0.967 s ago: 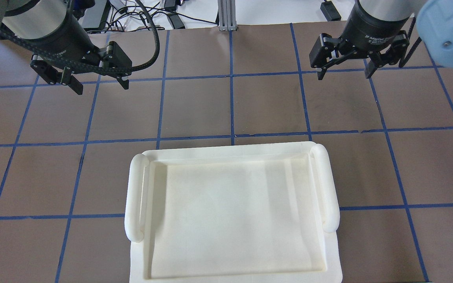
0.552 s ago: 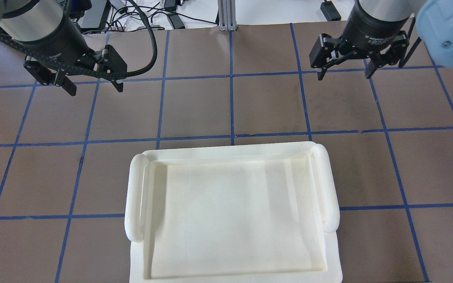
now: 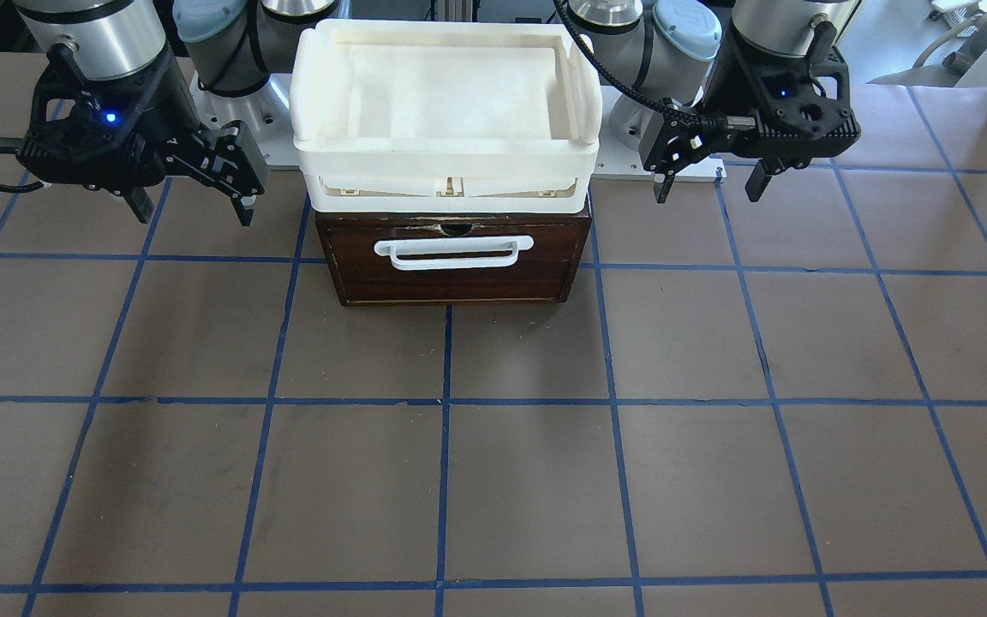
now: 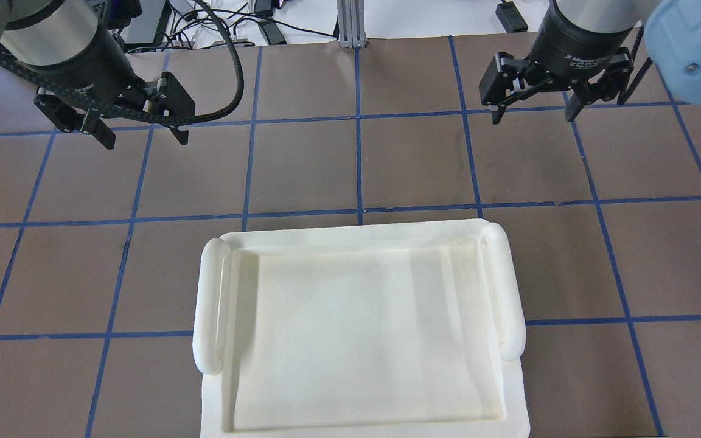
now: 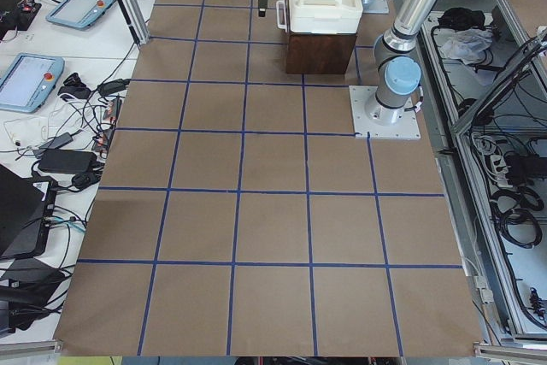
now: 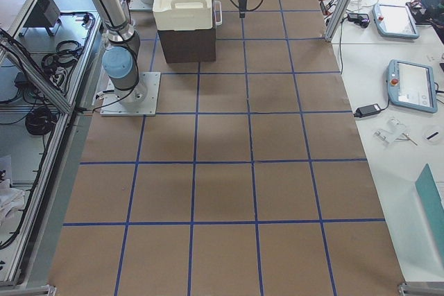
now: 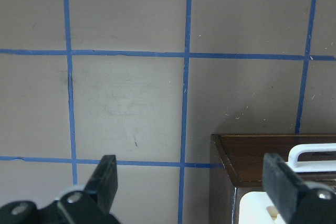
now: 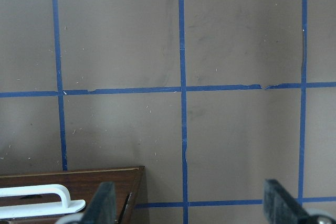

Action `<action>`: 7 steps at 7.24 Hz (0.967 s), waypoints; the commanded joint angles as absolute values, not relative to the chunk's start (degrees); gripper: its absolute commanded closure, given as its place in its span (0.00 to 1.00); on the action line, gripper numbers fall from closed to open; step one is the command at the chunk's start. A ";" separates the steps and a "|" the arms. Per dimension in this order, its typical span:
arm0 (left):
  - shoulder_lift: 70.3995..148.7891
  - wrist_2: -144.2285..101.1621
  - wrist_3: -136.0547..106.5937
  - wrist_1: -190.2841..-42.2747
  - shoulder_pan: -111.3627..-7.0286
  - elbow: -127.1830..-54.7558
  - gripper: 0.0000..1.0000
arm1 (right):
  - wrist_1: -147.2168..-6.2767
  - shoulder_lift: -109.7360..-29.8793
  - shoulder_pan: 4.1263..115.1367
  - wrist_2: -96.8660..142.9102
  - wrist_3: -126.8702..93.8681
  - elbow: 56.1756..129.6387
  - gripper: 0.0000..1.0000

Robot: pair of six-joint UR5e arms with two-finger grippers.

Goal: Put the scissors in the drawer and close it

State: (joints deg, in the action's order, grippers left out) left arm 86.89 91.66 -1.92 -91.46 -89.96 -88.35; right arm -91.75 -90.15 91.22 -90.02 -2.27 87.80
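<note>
The scissors show in no view. The dark brown drawer (image 3: 373,278) with its white bar handle (image 3: 452,253) is pushed in, its front flush with the box. My left gripper (image 4: 143,140) is open and empty and hangs above the table beside the drawer; it also shows in the front view (image 3: 706,193). Its wrist view has a drawer corner (image 7: 247,156) by the fingers. My right gripper (image 4: 533,117) is open and empty on the other side, also in the front view (image 3: 194,214). Its wrist view shows the other drawer corner (image 8: 105,182).
A white plastic tray (image 4: 210,316) with two side handles sits on top of the drawer box (image 3: 446,171) and hides it from overhead. The table is brown with blue tape grid lines (image 4: 358,164). Cables lie past the far edge (image 4: 229,24).
My left gripper has drifted a little to the left, still open. The right gripper, tray and drawer have not moved.
</note>
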 commanded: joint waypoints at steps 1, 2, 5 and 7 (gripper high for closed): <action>86.84 91.67 -1.93 -91.49 -90.09 -88.42 0.00 | -91.76 -90.26 91.14 -90.09 -2.20 87.80 0.00; 86.84 91.67 -1.93 -91.49 -90.17 -88.68 0.00 | -91.84 -90.26 91.06 -90.09 -2.20 87.80 0.00; 86.31 91.67 -2.11 -91.49 -90.18 -89.73 0.00 | -91.76 -90.26 91.06 -90.09 -2.20 87.72 0.00; 86.31 91.67 -2.11 -91.49 -90.18 -89.82 0.00 | -91.67 -90.35 90.97 -90.00 -2.29 87.72 0.00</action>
